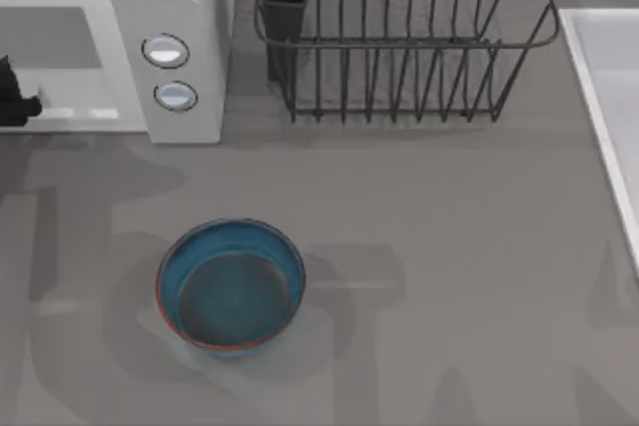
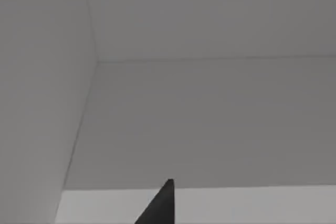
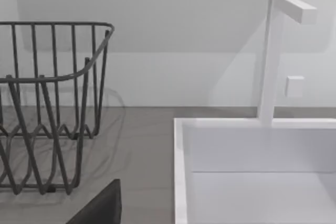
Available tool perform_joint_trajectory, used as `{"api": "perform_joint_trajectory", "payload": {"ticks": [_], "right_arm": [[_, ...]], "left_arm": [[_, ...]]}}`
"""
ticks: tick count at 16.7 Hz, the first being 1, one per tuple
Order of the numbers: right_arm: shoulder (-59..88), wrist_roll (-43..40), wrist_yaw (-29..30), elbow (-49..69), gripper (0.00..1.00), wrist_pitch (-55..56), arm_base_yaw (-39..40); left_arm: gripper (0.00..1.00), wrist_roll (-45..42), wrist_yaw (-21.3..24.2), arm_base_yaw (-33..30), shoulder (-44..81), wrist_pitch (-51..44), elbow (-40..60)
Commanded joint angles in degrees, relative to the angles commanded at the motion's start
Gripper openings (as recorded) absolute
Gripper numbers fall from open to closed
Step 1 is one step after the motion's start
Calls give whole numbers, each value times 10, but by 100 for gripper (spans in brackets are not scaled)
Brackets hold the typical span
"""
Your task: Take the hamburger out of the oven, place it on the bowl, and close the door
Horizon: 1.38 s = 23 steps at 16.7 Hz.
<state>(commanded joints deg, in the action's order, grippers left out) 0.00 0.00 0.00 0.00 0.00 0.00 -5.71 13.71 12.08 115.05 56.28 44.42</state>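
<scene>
1. Our left gripper (image 1: pixel 15 97) is reaching at the oven (image 1: pixel 180 37) front, at the table's far left; we cannot tell its opening.
2. The hamburger is not appearing; our wrist camera is facing grey walls.
3. The bowl (image 1: pixel 232 286) is waiting nearer us, rightward.
4. Our right arm is idling beside the sink (image 3: pixel 181 182).

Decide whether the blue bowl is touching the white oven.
Apart. The top view shows the bowl standing on its own, with a plain stretch of bare grey table between its rim and the oven behind it.
</scene>
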Motion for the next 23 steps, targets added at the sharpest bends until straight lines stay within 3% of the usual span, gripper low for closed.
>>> {"api": "perform_joint_trajectory", "payload": {"ticks": [4,9,12,17,23], "right_arm": [[0,0,0,0,100,0,0],[0,0,0,0,100,0,0],[0,0,0,0,100,0,0],[0,0,0,0,100,0,0],[0,0,0,0,100,0,0]], "left_arm": [[0,0,-1,0,-73,-75,5],[0,-2,-1,0,-74,-76,4],[0,33,-28,-25,-68,-110,21],[0,202,-145,-136,-43,-271,93],[0,537,-349,-330,-4,-589,213]]}}
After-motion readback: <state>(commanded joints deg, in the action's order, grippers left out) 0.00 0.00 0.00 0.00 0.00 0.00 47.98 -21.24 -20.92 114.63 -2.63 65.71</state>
